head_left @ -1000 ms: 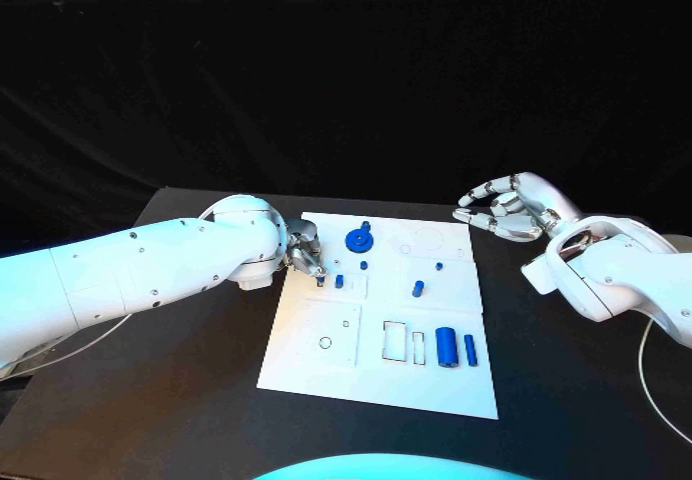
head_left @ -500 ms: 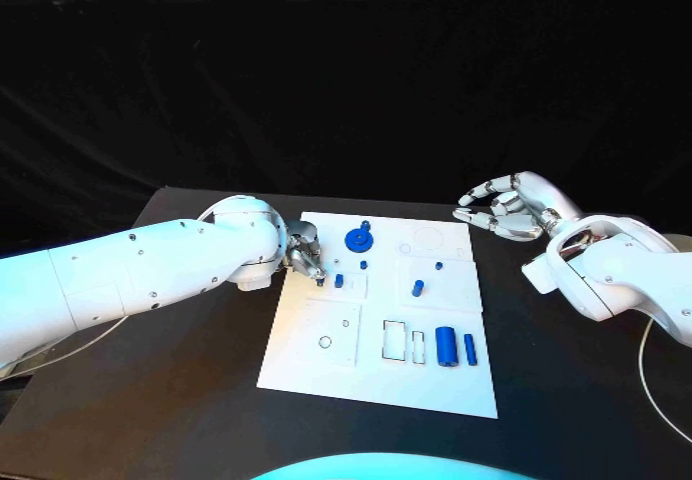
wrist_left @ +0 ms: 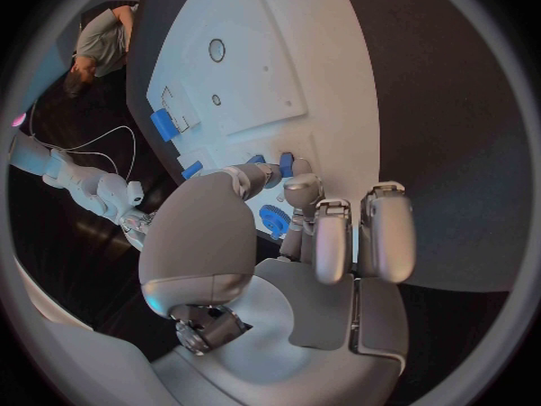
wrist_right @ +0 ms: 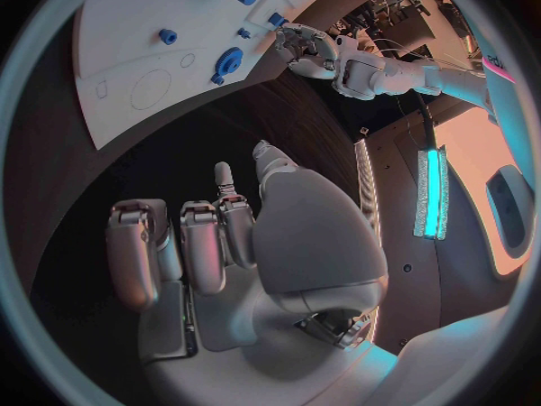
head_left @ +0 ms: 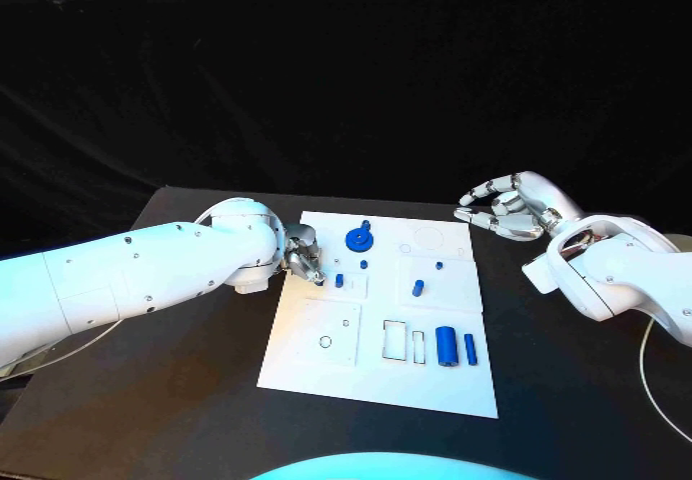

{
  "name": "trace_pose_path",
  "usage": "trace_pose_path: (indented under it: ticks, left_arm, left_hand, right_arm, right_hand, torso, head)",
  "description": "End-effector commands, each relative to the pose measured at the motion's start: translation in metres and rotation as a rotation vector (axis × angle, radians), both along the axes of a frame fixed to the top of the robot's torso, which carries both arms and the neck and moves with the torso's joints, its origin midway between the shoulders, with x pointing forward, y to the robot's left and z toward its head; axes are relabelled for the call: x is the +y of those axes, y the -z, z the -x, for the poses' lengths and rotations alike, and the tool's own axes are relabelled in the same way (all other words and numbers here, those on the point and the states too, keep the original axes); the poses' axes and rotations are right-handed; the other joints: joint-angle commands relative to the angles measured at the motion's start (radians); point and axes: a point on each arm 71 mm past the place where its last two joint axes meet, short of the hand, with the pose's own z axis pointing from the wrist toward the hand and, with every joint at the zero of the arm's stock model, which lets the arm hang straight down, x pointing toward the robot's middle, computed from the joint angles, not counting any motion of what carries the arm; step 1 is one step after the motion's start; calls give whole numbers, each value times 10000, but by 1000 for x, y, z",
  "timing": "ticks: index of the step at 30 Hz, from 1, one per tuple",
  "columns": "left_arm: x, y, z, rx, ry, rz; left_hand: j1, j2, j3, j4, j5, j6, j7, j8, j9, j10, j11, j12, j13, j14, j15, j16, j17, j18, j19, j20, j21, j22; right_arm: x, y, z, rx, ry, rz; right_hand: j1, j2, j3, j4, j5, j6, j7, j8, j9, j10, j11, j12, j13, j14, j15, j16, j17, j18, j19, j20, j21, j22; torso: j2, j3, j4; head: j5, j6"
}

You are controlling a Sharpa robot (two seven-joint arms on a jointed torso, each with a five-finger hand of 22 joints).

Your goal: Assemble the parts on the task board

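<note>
**Board part-filled, several pieces loose**

Left hand (head_left: pixel 302 253) works at the task board's (head_left: pixel 332 375) left edge, centre-left of frame, fingertips pinched near a small blue peg (head_left: pixel 339 281); whether it grips anything, can't tell. Right hand (head_left: pixel 508 207) hovers off the board's upper-right corner, fingers curled, nothing in it. Blue gear (head_left: pixel 359 239) sits near the board's top. Two blue cylinders (head_left: pixel 447 347) lie lower right beside outlined slots, apparently unplaced. Est. much work left.
</note>
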Motion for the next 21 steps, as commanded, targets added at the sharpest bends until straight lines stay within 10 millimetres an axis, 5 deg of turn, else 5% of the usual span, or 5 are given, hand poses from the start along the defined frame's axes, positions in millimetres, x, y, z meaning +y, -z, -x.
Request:
trace_pose_path:
  ticks: [1,10,21]
  left_arm:
    - [-1,4,3,175,108,-137]
    - [-4,5,2,227,126,-136]
    - [-5,7,0,477,103,-197]
  left_hand:
    - [26,107,1708,-1624,21,15,-36,62,12,71,-28,43,-8,1029,-74,46,2486,-100,56,-8,44,-2]
    - [-116,136,1766,-1561,-17,27,-51,130,74,95,-35,54,2,1028,-81,45,2484,-103,60,-13,50,12]
    - [-953,166,1272,-1035,-166,108,-192,289,239,212,-128,157,96,1038,-151,69,2516,-103,60,-62,38,21]
  right_arm:
    - [1,0,1,4,-161,31]
    - [1,0,1,3,-157,31]
    - [1,0,1,-3,-153,29]
  right_hand:
    - [-121,17,-36,0,65,-31,-48,64,-2,26,-50,-4,1204,726,-72,-42,1197,146,540,-64,-67,2108]
    - [-121,17,-36,0,65,-31,-48,64,-2,26,-50,-4,1204,726,-72,-42,1197,146,540,-64,-67,2108]
    - [-144,30,-40,3,78,-28,-52,82,-1,15,-54,-18,1191,724,-76,-49,1183,146,540,-68,-72,2106]
  torso:
    - [2,-2,-9]
    - [0,6,1]
    - [-3,13,-11]
  head:
    - [9,1]
    - [13,-19]
    - [-5,-33]
